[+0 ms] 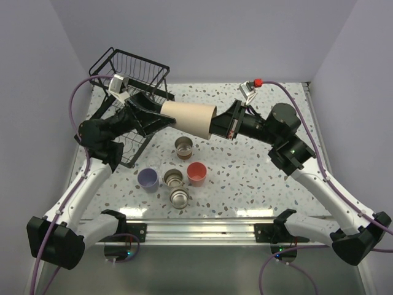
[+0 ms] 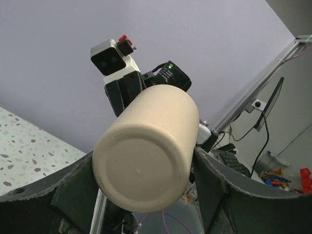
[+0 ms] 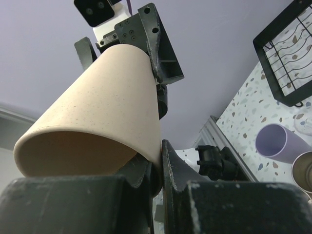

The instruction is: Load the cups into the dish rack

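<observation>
While overhead hides it, tan cup (image 2: 141,170) base faces left wrist.

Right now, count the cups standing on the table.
6: a steel cup farthest back, a red cup and a purple cup in the middle row, a shiny cup between them, a clear cup behind the purple one, another shiny cup at the front. More may be hidden behind the left arm.

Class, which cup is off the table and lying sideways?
The tan cup, held sideways in the air; the other cups stand upright on the table.
</observation>
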